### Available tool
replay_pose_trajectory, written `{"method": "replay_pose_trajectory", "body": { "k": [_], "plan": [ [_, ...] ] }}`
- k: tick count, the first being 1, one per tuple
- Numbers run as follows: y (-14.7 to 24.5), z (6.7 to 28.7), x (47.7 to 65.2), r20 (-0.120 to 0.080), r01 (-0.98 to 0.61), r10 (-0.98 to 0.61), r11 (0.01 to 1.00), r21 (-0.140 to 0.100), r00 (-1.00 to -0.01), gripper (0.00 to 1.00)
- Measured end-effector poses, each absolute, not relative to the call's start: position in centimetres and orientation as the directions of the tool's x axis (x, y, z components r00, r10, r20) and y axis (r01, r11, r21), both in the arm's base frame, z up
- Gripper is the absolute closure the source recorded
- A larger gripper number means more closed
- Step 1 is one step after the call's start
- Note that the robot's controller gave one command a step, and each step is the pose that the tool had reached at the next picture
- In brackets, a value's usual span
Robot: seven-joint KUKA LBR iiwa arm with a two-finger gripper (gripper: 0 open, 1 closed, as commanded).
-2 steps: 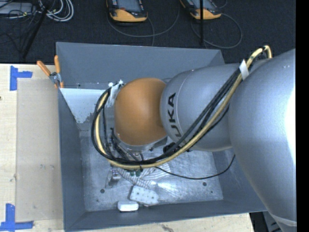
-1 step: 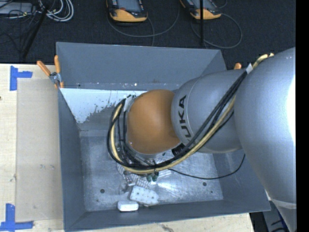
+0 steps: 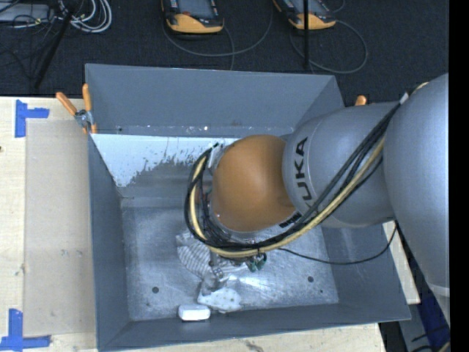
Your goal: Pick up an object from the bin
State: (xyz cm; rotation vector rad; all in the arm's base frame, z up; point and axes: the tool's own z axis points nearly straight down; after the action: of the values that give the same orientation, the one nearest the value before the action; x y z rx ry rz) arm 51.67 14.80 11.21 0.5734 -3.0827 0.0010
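The pick looks barely begun: the pincer [image 3: 218,273] hangs low in the bin [image 3: 132,270], right over a crumpled pale lump [image 3: 220,297] lying on the floor just past its tip toward the near wall. Nothing can be seen lifted (whether the pincer is wide or narrow I cannot tell, since the orange cover [image 3: 249,185] and the cables hide most of it). Closing on the lump and raising it clear are left, and three neighbours might get caught along: a small white block [image 3: 194,313] just beyond the lump, a striped cloth [image 3: 192,254] close beside the pincer on the side away from the arm, and a green scrap [image 3: 255,265] close on the arm's side.
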Motion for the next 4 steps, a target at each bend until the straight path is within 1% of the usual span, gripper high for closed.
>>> {"method": "replay_pose_trajectory", "body": {
  "k": [1, 2, 3, 4],
  "plan": [
    [11.2, 11.2, 50.0, 0.002, -0.34, -0.34, 0.94, 0.001, -0.94, 0.0],
    [9.2, 8.9, 50.6, 0.006, -0.459, -0.459, 0.888, 0.009, -0.888, 0.0],
    [9.3, 9.0, 50.5, 0.007, -0.459, -0.459, 0.888, 0.008, -0.888, 1.0],
    [9.3, 9.0, 50.5, 0.007, -0.459, -0.459, 0.888, 0.008, -0.888, 1.0]
  ]
}}
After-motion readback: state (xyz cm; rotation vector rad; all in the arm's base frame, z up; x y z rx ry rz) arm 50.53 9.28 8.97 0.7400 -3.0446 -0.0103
